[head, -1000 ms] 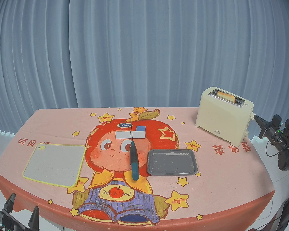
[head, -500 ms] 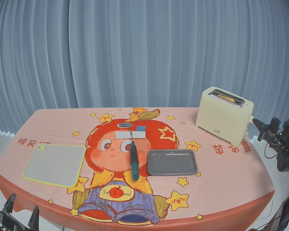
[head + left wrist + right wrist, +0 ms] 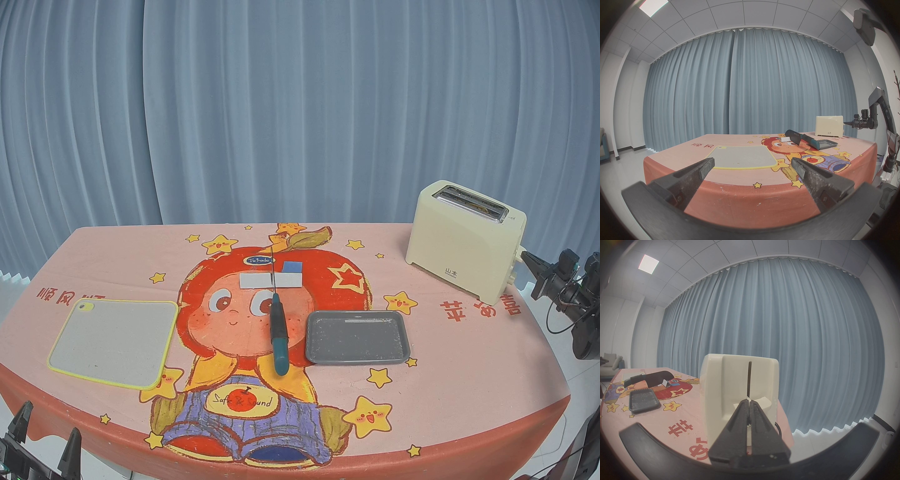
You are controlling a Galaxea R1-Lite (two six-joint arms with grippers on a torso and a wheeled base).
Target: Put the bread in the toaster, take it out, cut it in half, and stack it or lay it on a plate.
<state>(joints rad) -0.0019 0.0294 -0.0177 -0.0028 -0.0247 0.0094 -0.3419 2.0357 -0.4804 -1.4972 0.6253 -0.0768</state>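
Observation:
The cream toaster (image 3: pixel 465 240) stands at the table's back right; the bread (image 3: pixel 473 202) sits low in its slot, barely showing. My right gripper (image 3: pixel 524 254) is shut, with its tips against the lever (image 3: pixel 753 403) on the toaster's (image 3: pixel 739 390) end face. At the table's front left corner, in front of the edge, my left gripper (image 3: pixel 50 420) is open with nothing between its fingers (image 3: pixel 693 175). A teal-handled knife (image 3: pixel 278 337) lies at the table's centre, just left of the grey plate (image 3: pixel 357 361). A grey cutting board (image 3: pixel 112 340) with a yellow rim lies at the front left.
A white and blue label patch (image 3: pixel 272 278) lies behind the knife's blade. The cartoon tablecloth (image 3: pixel 437 387) is bare at the front right. Blue curtains hang behind the table.
The bread has sunk from standing proud of the slot to deep inside the toaster. My right gripper has moved down along the toaster's end with the lever. The left arm is still.

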